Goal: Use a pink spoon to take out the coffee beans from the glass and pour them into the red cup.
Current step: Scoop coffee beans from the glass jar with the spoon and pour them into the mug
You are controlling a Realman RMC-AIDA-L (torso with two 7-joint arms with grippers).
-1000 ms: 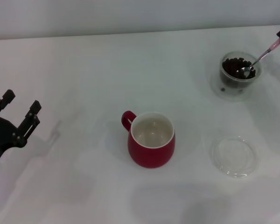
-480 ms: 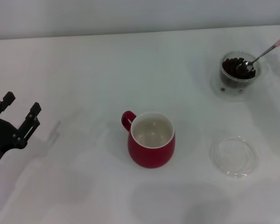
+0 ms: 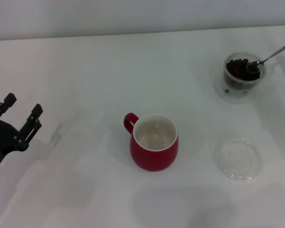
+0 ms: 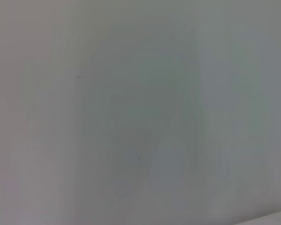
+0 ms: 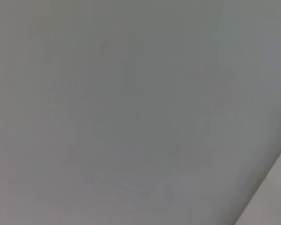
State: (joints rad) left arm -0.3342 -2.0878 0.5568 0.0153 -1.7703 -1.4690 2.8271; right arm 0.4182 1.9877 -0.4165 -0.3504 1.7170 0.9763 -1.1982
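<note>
Scoop step: slender pink-handled metal spoon [image 3: 270, 55] sits in dark coffee beans [image 3: 241, 69] in clear glass [image 3: 243, 75]; right gripper off-frame, jaws can't tell. Left gripper [image 3: 20, 116] parked, jaws open. Next: lift level toward deep red mug [image 3: 154, 142].

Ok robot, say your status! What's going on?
Left gripper parked far left, fingers open. Right gripper out of view. Pink spoon resting in glass of coffee beans. Red cup empty, path clear.

The head view looks forward and down over the white table [image 3: 85, 71], taking in its far edge. Both wrist views sit close against plain pale surface, sharing no recognisable part.
</note>
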